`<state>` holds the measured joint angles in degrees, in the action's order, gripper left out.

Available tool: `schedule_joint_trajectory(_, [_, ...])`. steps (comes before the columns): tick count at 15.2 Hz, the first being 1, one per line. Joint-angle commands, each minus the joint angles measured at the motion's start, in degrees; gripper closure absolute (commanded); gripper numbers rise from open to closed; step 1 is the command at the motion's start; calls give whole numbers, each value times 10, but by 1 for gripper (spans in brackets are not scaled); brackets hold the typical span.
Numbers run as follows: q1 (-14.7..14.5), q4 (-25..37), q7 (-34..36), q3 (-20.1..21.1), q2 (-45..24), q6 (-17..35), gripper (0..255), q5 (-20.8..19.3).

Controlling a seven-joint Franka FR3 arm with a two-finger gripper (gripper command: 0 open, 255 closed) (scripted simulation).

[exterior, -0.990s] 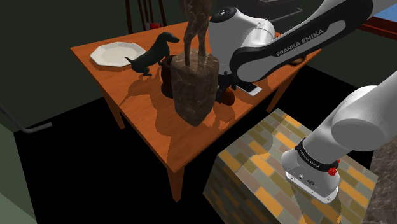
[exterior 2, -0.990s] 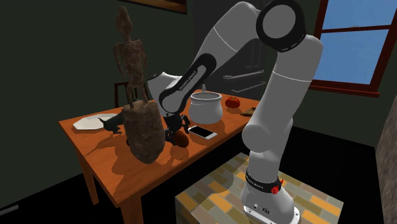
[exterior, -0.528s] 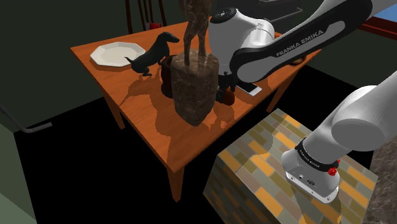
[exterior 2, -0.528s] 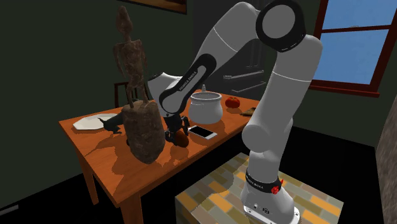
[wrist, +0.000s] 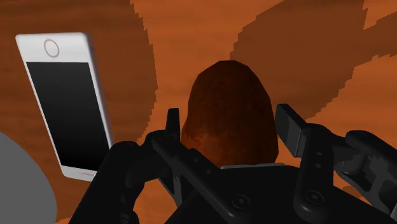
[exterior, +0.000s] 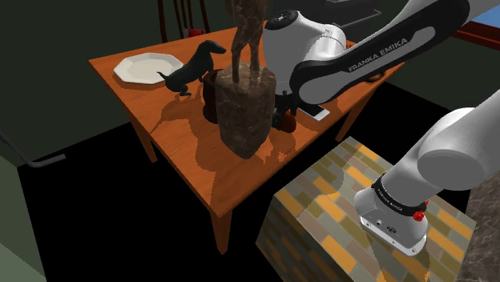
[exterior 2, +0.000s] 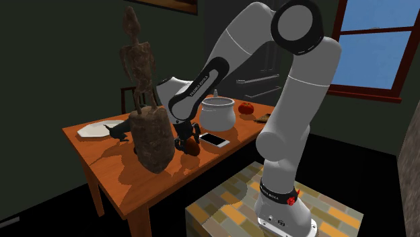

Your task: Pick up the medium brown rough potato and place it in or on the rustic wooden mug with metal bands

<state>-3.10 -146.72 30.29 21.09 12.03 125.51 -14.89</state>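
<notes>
The reddish-brown rough potato (wrist: 229, 108) lies on the orange wooden table (exterior: 180, 148), and my black gripper (wrist: 229, 124) is shut on it, one finger pressed to each side. From the second exterior view the potato (exterior 2: 192, 147) sits low on the table beside the tall statue's base, with the gripper (exterior 2: 183, 141) reaching down onto it. In the shoulder view the gripper (exterior: 282, 118) is tucked behind the statue base. A dark brown mug (exterior: 210, 98) stands past that base, partly hidden, near the dog figure.
A white phone (wrist: 67, 102) lies flat right beside the potato. A tall rough brown statue (exterior: 244, 108) stands mid-table. A black dachshund figure (exterior: 192, 68) and a white plate (exterior: 147, 67) sit farther back. A white pot (exterior 2: 217, 112) and a red fruit (exterior 2: 247, 107) are near the far edge.
The fingers have gone from open to shut on the potato. The arm and the potato have stayed in place.
</notes>
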Motion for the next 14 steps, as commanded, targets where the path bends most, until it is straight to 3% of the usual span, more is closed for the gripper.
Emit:
schedule_joint_trajectory(1, [-1,1,1,1,-3,0,255,-1])
schedule_joint_trajectory(14, [-12,47,-48,-11,65,-104,255,36])
